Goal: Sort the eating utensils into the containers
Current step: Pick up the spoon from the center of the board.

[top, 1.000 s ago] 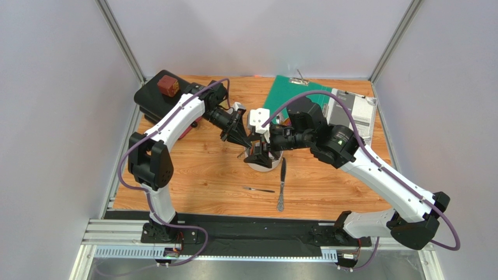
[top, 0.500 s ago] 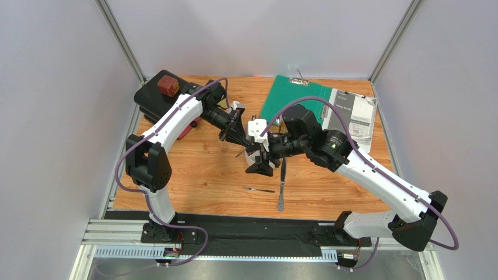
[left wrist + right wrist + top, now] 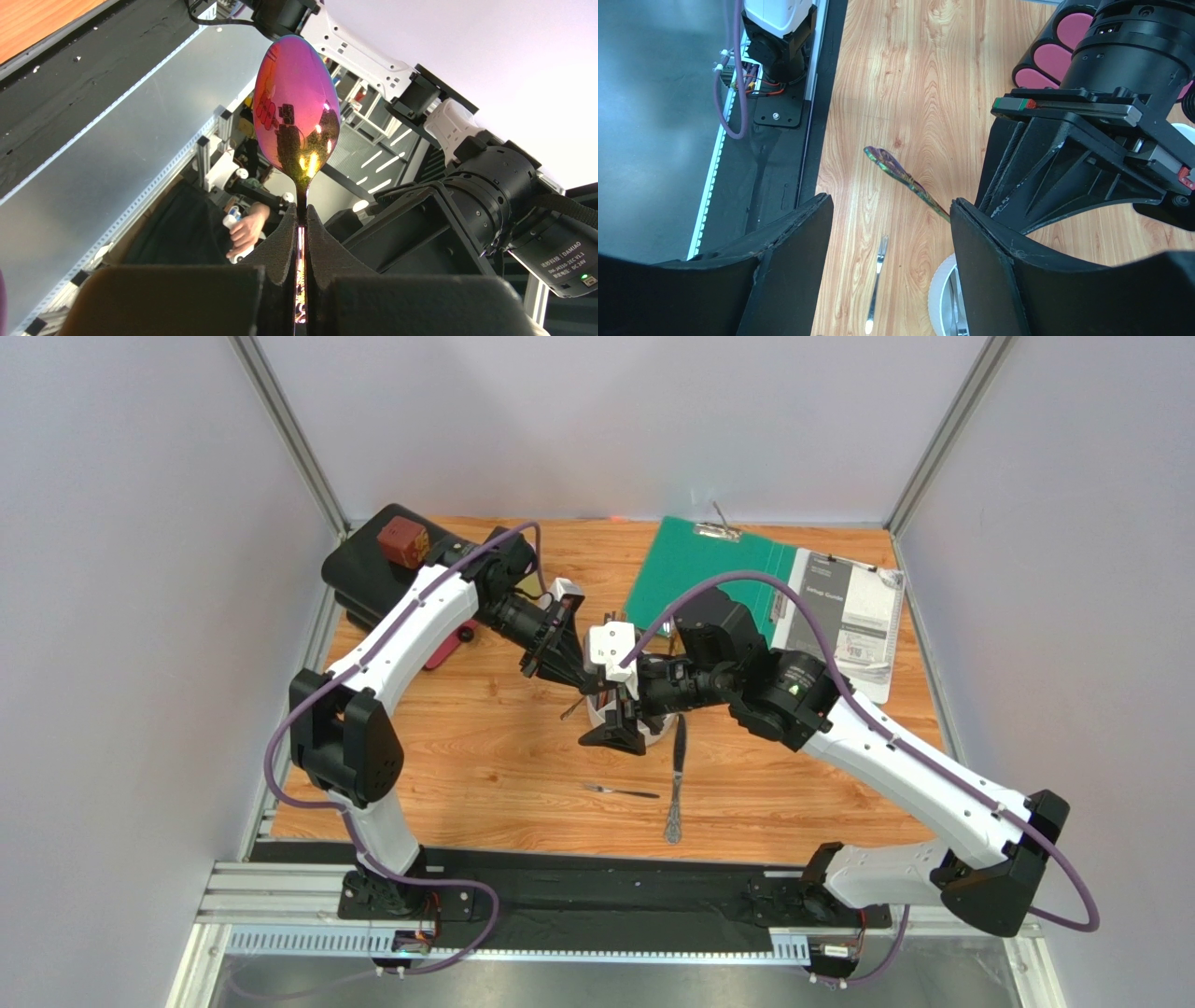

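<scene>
My left gripper [image 3: 302, 234] is shut on the handle of an iridescent purple spoon [image 3: 297, 105], whose bowl sticks out past the fingertips. In the top view this gripper [image 3: 575, 675] hangs just left of my right gripper [image 3: 613, 737], which stands open with nothing between its fingers. The right wrist view shows the same spoon [image 3: 906, 180] slanting above the wood, a small silver fork [image 3: 876, 283] lying flat below the open jaws, and the rim of the white container [image 3: 938, 294] with silver utensils inside. A silver knife [image 3: 676, 777] and the small fork [image 3: 622, 791] lie on the table nearer the front.
A black box [image 3: 368, 574] topped by a reddish-brown cube [image 3: 401, 541] stands at the back left. A green clipboard [image 3: 699, 567] and a clipboard with papers [image 3: 845, 609] lie at the back right. A pink-and-black object [image 3: 1055, 47] sits beside the left arm.
My right gripper, still open, has moved only a little, still over the white container. The left gripper has drawn slightly back with the spoon.
</scene>
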Controlling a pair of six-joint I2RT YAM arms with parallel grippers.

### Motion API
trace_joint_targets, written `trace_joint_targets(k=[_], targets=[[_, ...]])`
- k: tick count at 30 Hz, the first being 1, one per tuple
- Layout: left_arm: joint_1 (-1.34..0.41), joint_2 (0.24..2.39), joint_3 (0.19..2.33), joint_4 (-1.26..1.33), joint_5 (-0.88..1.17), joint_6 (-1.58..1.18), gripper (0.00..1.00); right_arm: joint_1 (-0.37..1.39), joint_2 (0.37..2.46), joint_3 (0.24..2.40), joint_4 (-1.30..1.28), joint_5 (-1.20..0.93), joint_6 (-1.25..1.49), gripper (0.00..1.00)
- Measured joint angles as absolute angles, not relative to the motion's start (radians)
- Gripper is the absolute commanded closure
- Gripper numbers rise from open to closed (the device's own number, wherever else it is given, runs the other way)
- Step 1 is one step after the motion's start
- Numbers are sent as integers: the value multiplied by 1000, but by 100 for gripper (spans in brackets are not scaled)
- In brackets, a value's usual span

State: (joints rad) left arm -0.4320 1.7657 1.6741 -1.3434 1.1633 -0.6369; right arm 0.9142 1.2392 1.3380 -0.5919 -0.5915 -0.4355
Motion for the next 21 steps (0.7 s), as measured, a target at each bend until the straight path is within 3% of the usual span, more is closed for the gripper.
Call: trace_joint_targets(k=[10, 13, 19, 21], targets=[[-432, 1761, 1674, -1343, 1173, -638, 100, 923, 1276, 1338, -545, -576, -442, 35], [-432, 1761, 1674, -1343, 1179, -638, 100, 925, 1298, 1338, -522, -574, -442, 41], [-432, 1755, 1674, -1342, 1192, -640, 100, 927, 1316, 1326, -480, -540, -443, 69], [-431, 1752, 1673, -1344, 1193, -641, 100, 928, 1316, 1322, -457, -522, -448, 89]])
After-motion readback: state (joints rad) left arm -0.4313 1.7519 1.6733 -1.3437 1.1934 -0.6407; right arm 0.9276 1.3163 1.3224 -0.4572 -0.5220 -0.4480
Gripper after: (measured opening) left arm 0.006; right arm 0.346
